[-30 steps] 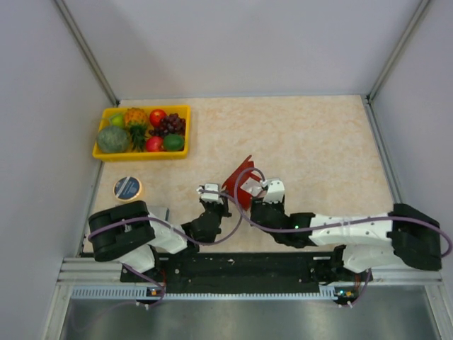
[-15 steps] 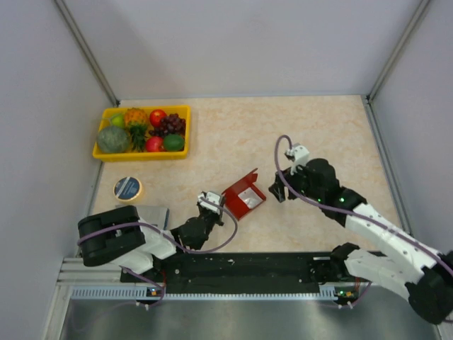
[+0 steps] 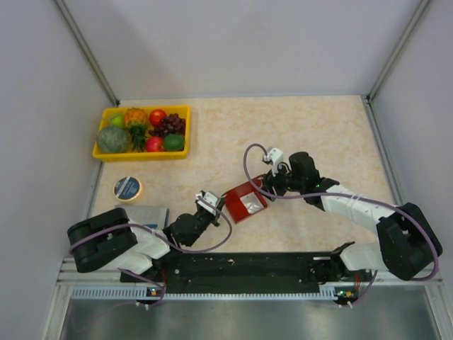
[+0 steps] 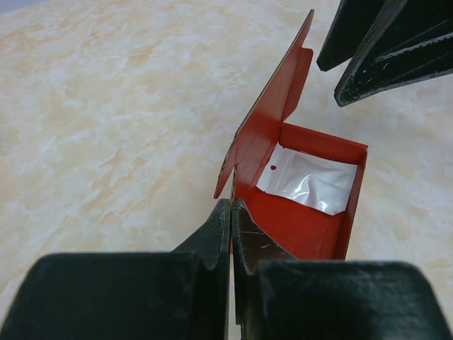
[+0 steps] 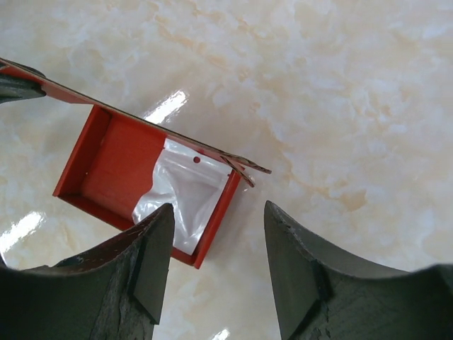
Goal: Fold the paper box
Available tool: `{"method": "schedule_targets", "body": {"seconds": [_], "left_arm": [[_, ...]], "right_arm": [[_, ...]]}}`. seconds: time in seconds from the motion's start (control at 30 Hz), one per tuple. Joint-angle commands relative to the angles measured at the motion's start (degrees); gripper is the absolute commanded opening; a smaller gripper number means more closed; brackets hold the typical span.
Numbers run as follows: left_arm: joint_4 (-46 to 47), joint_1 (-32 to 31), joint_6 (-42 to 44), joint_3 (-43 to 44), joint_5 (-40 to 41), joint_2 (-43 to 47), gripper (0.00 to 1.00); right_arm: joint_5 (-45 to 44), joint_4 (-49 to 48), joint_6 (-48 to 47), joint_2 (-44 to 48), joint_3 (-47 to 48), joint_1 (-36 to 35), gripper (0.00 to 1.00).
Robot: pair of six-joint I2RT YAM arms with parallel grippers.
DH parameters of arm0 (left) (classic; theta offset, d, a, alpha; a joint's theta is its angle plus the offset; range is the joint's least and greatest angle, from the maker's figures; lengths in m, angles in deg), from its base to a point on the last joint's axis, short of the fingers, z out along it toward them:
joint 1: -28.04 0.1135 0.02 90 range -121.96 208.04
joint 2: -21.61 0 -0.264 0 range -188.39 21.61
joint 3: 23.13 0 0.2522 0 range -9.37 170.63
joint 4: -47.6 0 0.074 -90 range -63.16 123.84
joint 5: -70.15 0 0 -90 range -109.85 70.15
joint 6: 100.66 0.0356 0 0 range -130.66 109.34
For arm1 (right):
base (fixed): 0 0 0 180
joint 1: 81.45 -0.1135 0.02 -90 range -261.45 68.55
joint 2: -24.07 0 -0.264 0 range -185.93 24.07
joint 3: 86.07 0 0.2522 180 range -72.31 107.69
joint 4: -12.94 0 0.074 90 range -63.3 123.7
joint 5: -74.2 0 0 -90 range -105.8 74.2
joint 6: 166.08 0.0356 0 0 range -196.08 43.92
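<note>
The paper box (image 3: 244, 200) is a bright red, half-folded open tray lying on the table near the front middle, with a whitish plastic wrapper (image 4: 311, 183) inside it. Its lid flap (image 4: 279, 106) stands up along one side. My left gripper (image 3: 211, 202) is shut on the near end of that flap, shown in the left wrist view (image 4: 231, 212). My right gripper (image 3: 269, 185) is open, just above the box's right end, touching nothing. In the right wrist view (image 5: 216, 234) the box (image 5: 117, 163) and wrapper (image 5: 185, 193) lie under its left finger.
A yellow fruit tray (image 3: 141, 154) with several fruits stands at the back left. A round blue-topped tin (image 3: 128, 188) and a light grey notebook (image 3: 145, 214) lie at the front left. Grey walls close in the table's left, back and right sides.
My right arm swung away from the box to the right, then came back to the box's right end, gripper open. The box settled lower, still held by my left gripper.
</note>
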Motion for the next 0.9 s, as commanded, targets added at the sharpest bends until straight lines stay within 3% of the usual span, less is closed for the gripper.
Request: {"method": "schedule_targets", "body": {"seconds": [0.0, 0.37, 0.67, 0.73, 0.87], "left_arm": [[2.8, 2.0, -1.3, -1.2, -3.4, 2.1, 0.00], [0.3, 3.9, -2.7, -1.4, -6.2, 4.3, 0.00], [-3.1, 4.8, -2.7, -0.8, -6.8, 5.5, 0.00], [-2.5, 4.8, -2.6, -0.7, -7.5, 5.0, 0.00], [-2.1, 5.0, -2.7, -0.7, -8.1, 4.3, 0.00]], "right_arm": [[0.1, -7.8, -2.7, -0.9, 1.3, 0.8, 0.52], [3.4, -10.5, -5.8, -3.1, 2.0, 1.4, 0.49], [8.4, -10.1, -8.8, -3.8, 2.7, 1.4, 0.31], [9.0, -10.7, -8.9, -3.3, 1.9, 1.5, 0.32], [5.9, -12.7, -9.3, -1.6, 1.0, 1.5, 0.41]]}}
